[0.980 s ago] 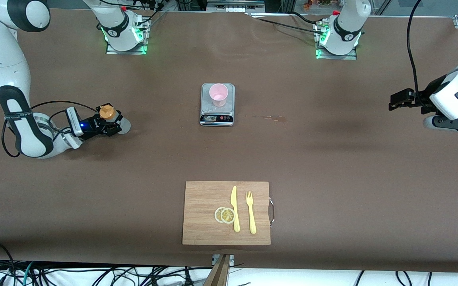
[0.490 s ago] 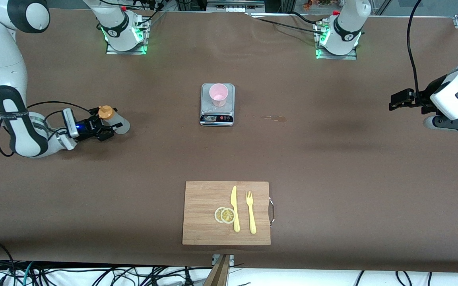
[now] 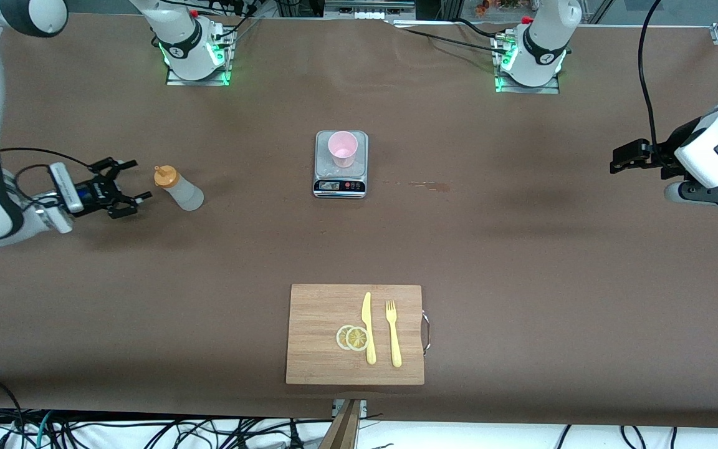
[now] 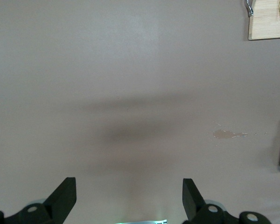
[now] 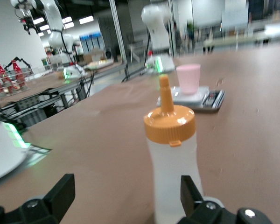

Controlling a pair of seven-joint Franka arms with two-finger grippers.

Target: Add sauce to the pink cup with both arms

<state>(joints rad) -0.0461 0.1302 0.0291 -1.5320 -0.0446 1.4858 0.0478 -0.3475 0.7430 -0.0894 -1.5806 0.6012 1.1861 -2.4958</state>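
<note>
The sauce bottle (image 3: 178, 189), whitish with an orange nozzle cap, stands upright on the brown table toward the right arm's end. My right gripper (image 3: 136, 182) is open beside it, a short gap away and not touching. In the right wrist view the bottle (image 5: 173, 158) rises just ahead of the spread gripper (image 5: 126, 193). The pink cup (image 3: 342, 148) stands on a small scale (image 3: 340, 184) mid-table, and the right wrist view shows the cup (image 5: 188, 78) past the bottle. My left gripper (image 3: 617, 159) waits open over the left arm's end of the table; the left gripper (image 4: 129, 196) holds nothing.
A wooden cutting board (image 3: 315, 312) lies nearer the front camera, carrying a yellow knife (image 3: 368, 327), a fork (image 3: 392, 333) and lemon slices (image 3: 353, 337). A small wet stain (image 3: 424, 184) marks the table beside the scale. Both arm bases (image 3: 194, 50) stand along the table's back edge.
My right gripper opened, let go of the sauce bottle and drew back toward the right arm's end of the table. The bottle stays standing. The left arm has not moved.
</note>
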